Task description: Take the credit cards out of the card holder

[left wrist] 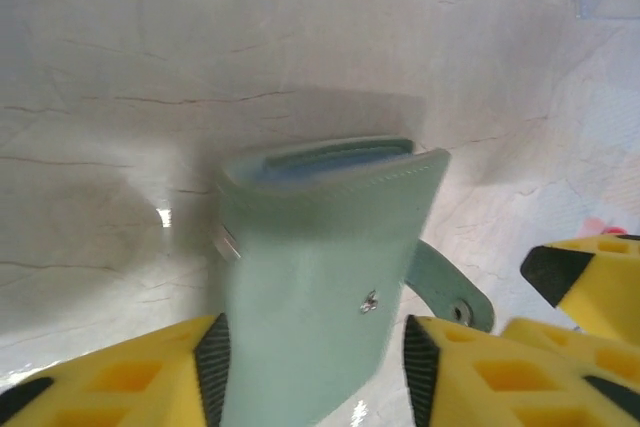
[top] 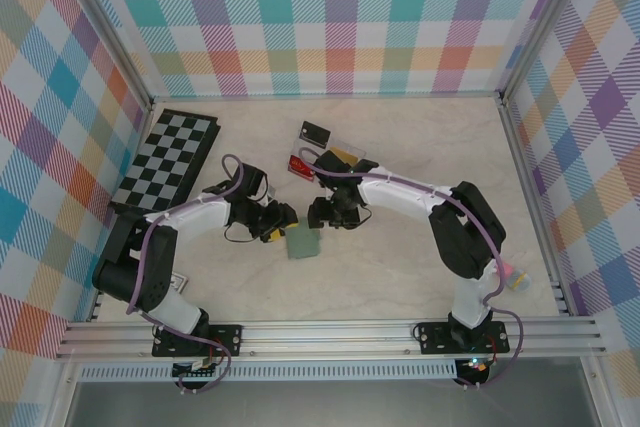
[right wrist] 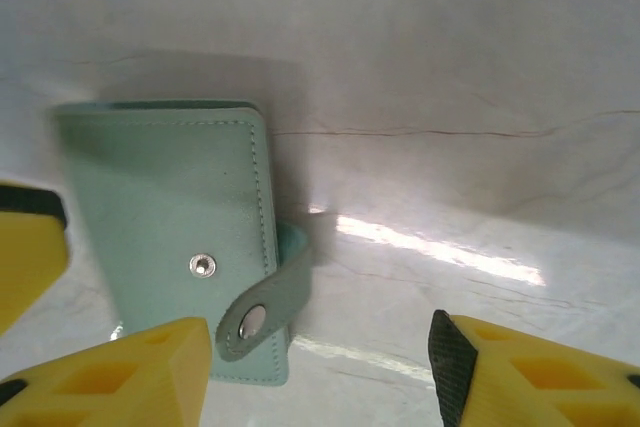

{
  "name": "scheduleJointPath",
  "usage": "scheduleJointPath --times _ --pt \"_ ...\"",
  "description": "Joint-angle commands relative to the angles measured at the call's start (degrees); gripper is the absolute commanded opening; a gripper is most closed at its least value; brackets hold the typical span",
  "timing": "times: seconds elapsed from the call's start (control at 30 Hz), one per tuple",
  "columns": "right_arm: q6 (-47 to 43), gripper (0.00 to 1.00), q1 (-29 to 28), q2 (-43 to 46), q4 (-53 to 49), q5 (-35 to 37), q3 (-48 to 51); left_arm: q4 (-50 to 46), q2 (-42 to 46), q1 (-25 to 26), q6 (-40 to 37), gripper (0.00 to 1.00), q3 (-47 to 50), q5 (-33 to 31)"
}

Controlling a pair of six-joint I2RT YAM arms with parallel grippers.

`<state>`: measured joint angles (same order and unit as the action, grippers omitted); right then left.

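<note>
Strap (right wrist: 272,292) undone; card holder (left wrist: 310,267) not clamped by left tool (left wrist: 310,362); right tool (right wrist: 320,362) apart (empty). Judged early: card removal outstanding.

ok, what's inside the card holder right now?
A strip of pale blue lining shows at the top edge of the card holder. The cover is folded shut over the slots, so their contents are hidden.

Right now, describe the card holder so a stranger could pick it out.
On the pale table, look at the middle, right of the checkerboard. The card holder is the small grey-green wallet with a snap strap, unlike the red card farther back.
</note>
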<state>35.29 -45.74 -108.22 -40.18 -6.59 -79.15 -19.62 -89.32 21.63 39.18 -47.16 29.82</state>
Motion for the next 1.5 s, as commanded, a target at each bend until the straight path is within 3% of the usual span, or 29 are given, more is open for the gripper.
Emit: scheduleJointPath --times 0.0,0.2,0.5,0.67,1.0,1.13,1.23,1.47 --pt "-2.5 0.62 -0.8 -2.0 -0.1 -3.2 -2.9 -4.3 0.1 -0.2 -0.9 0.58 -1.7 -3.5" --pt "-0.9 0.58 -2.5 -7.0 -5.9 2.5 -8.5 -8.4 3.2 -1.1 0.0 0.8 -1.6 -13.3" --pt "4.1 0.42 -3.1 -11.1 -14.1 11.3 -13.7 -9.7 8.4 -3.6 2.1 0.93 1.7 -19.2" --pt "5.8 0.33 -3.5 -10.8 -15.2 13.3 -13.5 -9.9 8.4 -3.7 1.8 0.94 1.8 -18.8" --pt "6.7 0.29 -3.7 -9.2 -10.7 4.7 -10.4 -9.9 8.2 -3.7 1.4 1.0 1.5 -17.8" --pt "7.0 0.11 -3.8 -8.6 -10.6 4.0 -9.8 -9.8 8.2 -3.7 1.4 1.0 1.7 -17.2" --pt "7.4 0.0 -3.8 -6.4 -11.2 5.7 -9.1 -9.7 8.3 -3.7 1.1 1.0 1.5 -16.2" --pt "7.2 0.0 -3.7 1.2 -18.1 13.9 -10.2 -8.9 8.0 -3.3 0.2 1.0 0.8 -13.0"
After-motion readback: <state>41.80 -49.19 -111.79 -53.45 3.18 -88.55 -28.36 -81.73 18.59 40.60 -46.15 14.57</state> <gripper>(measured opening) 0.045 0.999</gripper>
